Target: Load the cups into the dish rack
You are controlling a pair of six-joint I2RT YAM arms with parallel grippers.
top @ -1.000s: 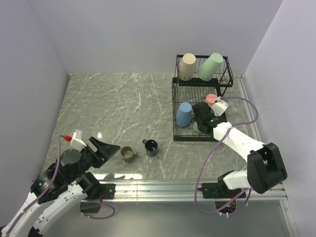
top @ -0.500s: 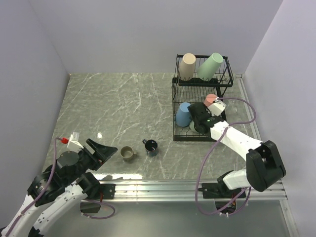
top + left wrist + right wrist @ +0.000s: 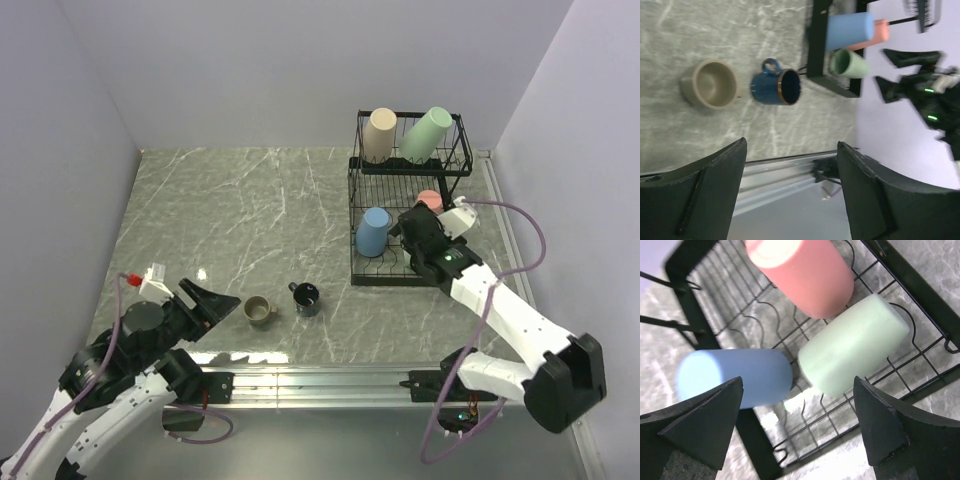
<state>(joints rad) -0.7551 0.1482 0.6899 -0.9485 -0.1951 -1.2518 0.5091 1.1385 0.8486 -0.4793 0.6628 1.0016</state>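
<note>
Over the dish rack [image 3: 392, 281] the right fingers [image 3: 416, 230] hang wide above the pale green cup [image 3: 852, 345] lying inside; left fingers [image 3: 222, 302] wide too, olive mug [image 3: 259, 310] at their three o'clock

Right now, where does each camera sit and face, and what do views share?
Top external: fixed above and behind the robot, looking down on table and dish rack; both arms show.
Left wrist: faces tan mug and navy mug, rack beyond; open left end effector below.
Right wrist: looks down into the rack at pink tumbler, green tumbler, blue tumbler; open right end effector.
Shared: blue tumbler, all three.
</note>
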